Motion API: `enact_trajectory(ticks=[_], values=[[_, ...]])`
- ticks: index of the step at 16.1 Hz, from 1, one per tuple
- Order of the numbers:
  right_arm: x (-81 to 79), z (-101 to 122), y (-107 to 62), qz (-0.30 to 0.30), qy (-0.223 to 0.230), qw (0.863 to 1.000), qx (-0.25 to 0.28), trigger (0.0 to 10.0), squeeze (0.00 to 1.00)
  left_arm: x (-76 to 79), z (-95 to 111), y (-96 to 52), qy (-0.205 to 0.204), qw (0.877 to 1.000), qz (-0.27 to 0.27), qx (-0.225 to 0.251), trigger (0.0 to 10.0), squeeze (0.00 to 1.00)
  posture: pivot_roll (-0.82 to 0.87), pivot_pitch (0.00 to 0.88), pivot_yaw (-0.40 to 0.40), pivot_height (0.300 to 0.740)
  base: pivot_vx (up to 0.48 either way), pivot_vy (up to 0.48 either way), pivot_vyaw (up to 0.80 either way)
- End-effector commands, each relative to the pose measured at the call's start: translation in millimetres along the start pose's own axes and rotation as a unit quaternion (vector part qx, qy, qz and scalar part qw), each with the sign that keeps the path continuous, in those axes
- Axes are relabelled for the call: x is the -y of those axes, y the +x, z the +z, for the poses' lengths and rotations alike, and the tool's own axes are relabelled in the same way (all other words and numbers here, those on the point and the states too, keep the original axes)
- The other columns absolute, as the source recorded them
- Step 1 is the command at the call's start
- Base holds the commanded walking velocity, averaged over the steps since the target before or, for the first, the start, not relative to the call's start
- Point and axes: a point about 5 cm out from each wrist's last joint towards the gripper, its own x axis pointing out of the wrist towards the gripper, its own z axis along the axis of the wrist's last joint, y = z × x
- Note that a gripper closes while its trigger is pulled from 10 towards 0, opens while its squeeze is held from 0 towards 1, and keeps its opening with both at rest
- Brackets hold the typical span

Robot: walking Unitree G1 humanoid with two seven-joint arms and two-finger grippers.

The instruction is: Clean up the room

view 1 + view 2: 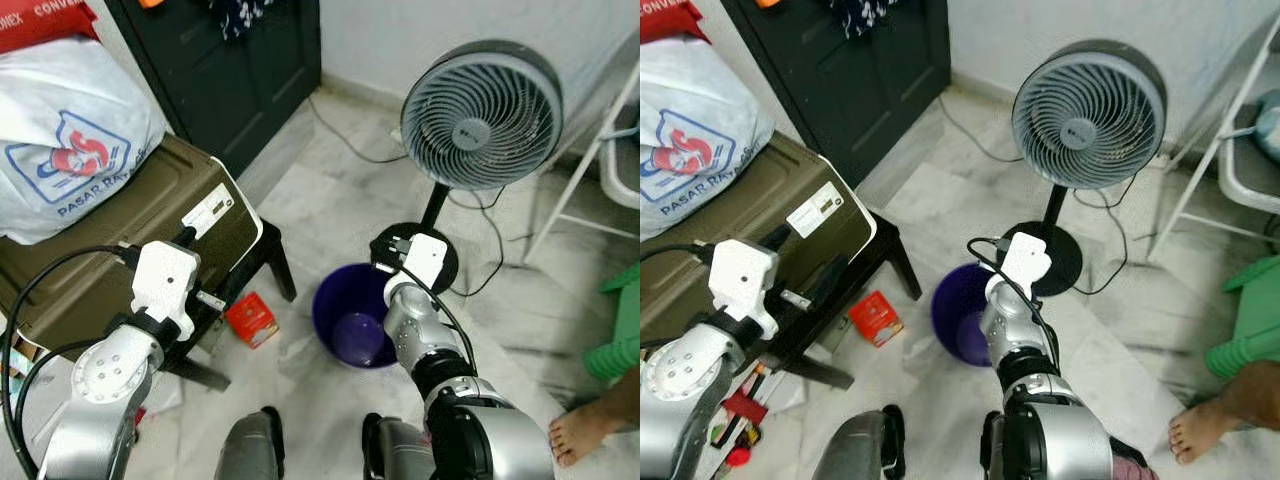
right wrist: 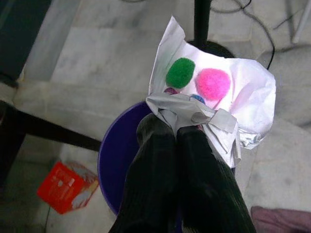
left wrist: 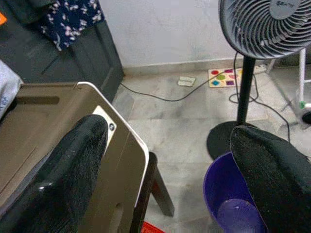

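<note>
My right gripper (image 2: 175,127) is shut on a crumpled white paper (image 2: 238,97) that carries a green pompom (image 2: 180,73) and a pink pompom (image 2: 212,83). It hangs over the far rim of a round purple bin (image 1: 350,318) standing on the floor in front of me. A small red box (image 1: 251,319) lies on the floor left of the bin. My left gripper (image 3: 170,133) is open, with nothing between its fingers, raised beside the corner of a brown case (image 1: 110,250).
The brown case rests on a black stool (image 1: 275,255) and bears a white plastic bag (image 1: 70,140). A standing fan (image 1: 480,112) with trailing cables is behind the bin. A person's bare foot (image 1: 580,432) and a green stool (image 1: 622,330) are at the right.
</note>
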Motion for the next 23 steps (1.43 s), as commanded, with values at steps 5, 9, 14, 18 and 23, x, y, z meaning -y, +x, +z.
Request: enact_trajectory(ticks=[5, 9, 14, 18, 23], values=[[-0.1, 0, 1.5, -0.004, 0.017, 1.000, -0.004, 10.0, 1.00, -2.7, -1, -9.9, 0.007, 1.000, -0.005, -0.018, 10.0, 0.00, 0.20, 0.275, 0.110, 0.740, 0.000, 0.000, 0.00], [-1.1, 1, 1.9, -0.003, 0.015, 1.000, 0.001, 10.0, 1.00, -2.7, -1, -8.1, 0.006, 1.000, -0.003, -0.019, 10.0, 0.00, 0.20, 0.272, 0.107, 0.740, 0.000, 0.000, 0.00], [-3.0, 4, 2.8, 0.004, 0.012, 1.000, 0.011, 10.0, 1.00, 7.0, -1, -12.6, -0.003, 1.000, -0.007, -0.024, 10.0, 0.00, 0.20, 0.263, 0.107, 0.740, 0.000, 0.000, 0.00], [-4.2, 4, 2.9, 0.008, 0.015, 1.000, 0.013, 10.0, 1.00, 4.9, 0, -11.2, -0.001, 1.000, -0.004, -0.024, 10.0, 0.00, 0.20, 0.258, 0.107, 0.740, 0.000, 0.000, 0.00], [-6.9, 3, 2.1, 0.012, 0.017, 1.000, 0.014, 10.0, 1.00, 5.1, 0, -13.1, -0.001, 1.000, -0.005, -0.027, 10.0, 0.00, 0.21, 0.252, 0.112, 0.740, 0.000, 0.000, 0.00]])
